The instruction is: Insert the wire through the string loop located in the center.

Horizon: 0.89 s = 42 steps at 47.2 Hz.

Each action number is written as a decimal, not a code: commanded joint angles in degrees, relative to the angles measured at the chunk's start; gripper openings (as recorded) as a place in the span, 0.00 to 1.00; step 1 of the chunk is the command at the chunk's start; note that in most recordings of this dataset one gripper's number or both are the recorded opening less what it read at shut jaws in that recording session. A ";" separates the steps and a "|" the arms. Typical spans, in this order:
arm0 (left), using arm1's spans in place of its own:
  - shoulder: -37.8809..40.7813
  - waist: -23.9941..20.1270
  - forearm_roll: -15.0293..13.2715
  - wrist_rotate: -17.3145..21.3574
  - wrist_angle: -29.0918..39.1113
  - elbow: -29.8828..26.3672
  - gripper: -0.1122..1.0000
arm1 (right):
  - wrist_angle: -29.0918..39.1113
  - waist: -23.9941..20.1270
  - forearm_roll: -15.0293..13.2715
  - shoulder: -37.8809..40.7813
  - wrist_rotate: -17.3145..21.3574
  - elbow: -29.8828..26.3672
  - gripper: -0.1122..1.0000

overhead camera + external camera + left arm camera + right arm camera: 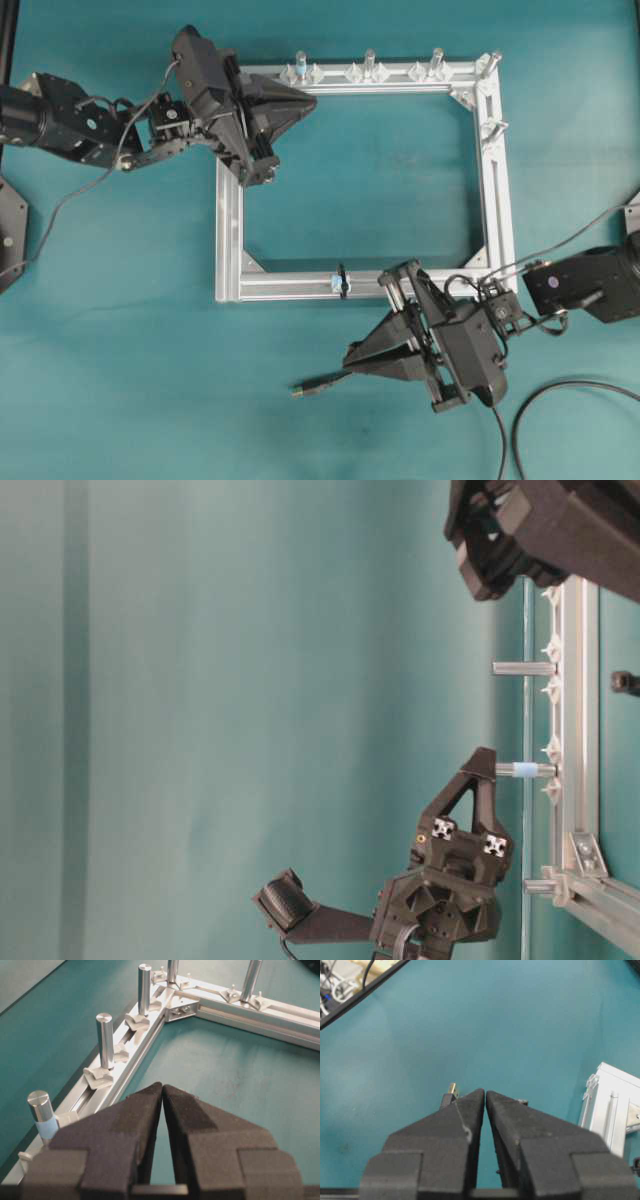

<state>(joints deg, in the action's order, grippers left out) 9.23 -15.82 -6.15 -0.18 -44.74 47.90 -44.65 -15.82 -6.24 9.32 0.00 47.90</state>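
Note:
The wire's metal plug tip (300,390) lies on the teal table below the frame's front bar, and its black cable runs under my right gripper (348,356). In the right wrist view the plug (451,1091) pokes out just left of the left fingertip, with nothing between the closed fingers of the right gripper (485,1091). The string loop (342,282) wraps the middle of the front bar beside a pale bluish piece, up and slightly left of the right gripper's tips. My left gripper (314,100) hovers shut at the frame's far left corner, holding nothing (163,1084).
The square aluminium frame (497,200) carries upright silver posts along its far bar, one with a blue band (42,1110). A corner bracket (181,1009) sits ahead of the left gripper. A black cable curves at the lower right (560,390).

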 commanded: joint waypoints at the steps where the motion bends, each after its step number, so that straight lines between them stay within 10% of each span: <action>1: -3.34 0.62 2.37 0.35 2.99 -1.23 0.23 | -0.26 0.26 -0.18 -0.53 0.53 -1.05 0.27; 8: -6.86 0.62 2.37 0.62 12.22 -1.93 0.10 | 1.32 0.26 -0.18 -0.35 0.53 -1.05 0.10; 42: -10.46 3.25 2.37 0.44 20.92 -1.14 0.10 | 8.44 0.26 -0.26 -0.26 0.79 -4.04 0.10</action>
<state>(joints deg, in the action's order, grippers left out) 0.35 -12.74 -3.96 -0.09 -23.64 47.20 -36.04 -15.47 -6.33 9.84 0.62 44.82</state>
